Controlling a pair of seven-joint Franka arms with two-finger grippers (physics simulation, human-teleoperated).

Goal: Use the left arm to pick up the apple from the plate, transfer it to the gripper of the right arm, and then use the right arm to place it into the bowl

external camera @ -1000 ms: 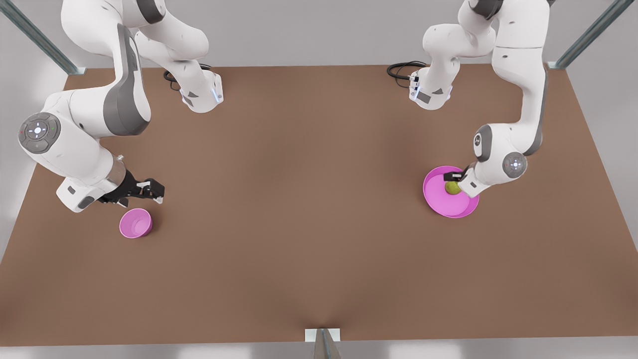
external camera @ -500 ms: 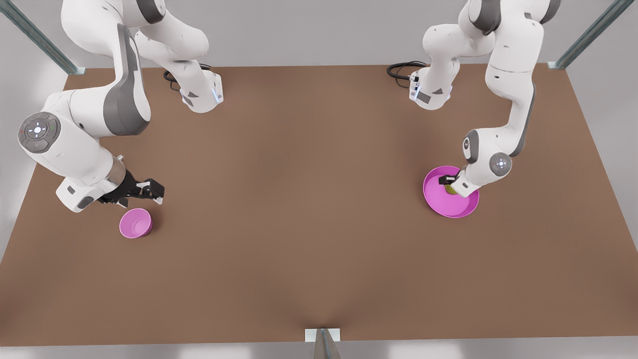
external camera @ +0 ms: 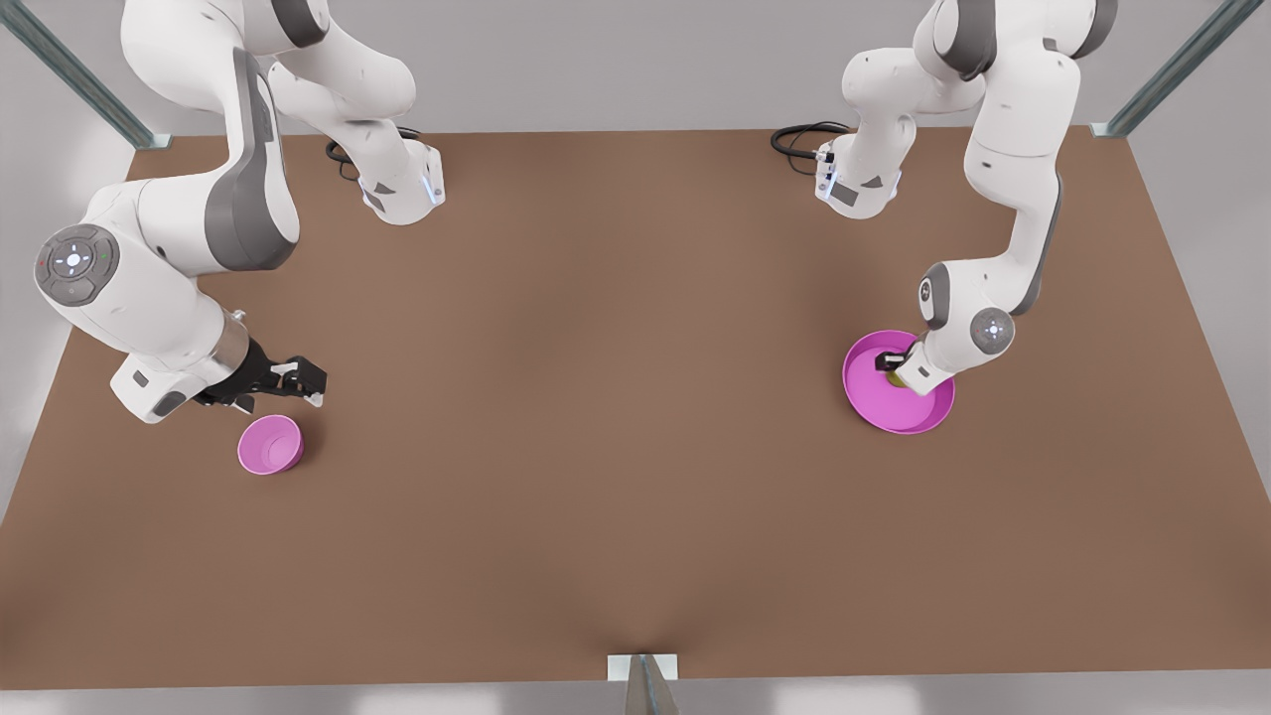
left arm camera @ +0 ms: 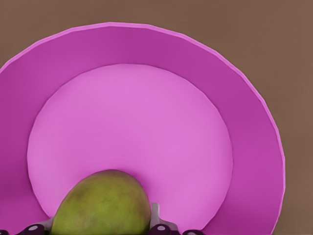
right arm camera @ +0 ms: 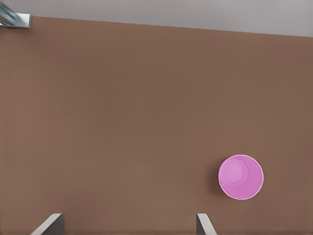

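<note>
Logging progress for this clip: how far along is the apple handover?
Nothing is finished. The left gripper is down at the apple, which sits on the plate, fingers on either side. Lift, handover and placing remain. The right gripper waits open near the empty bowl.

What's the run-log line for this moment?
left pincer: down over apple on plate, fingers either side, grip unconfirmed | right pincer: open, waiting beside bowl | handover: not yet done
</note>
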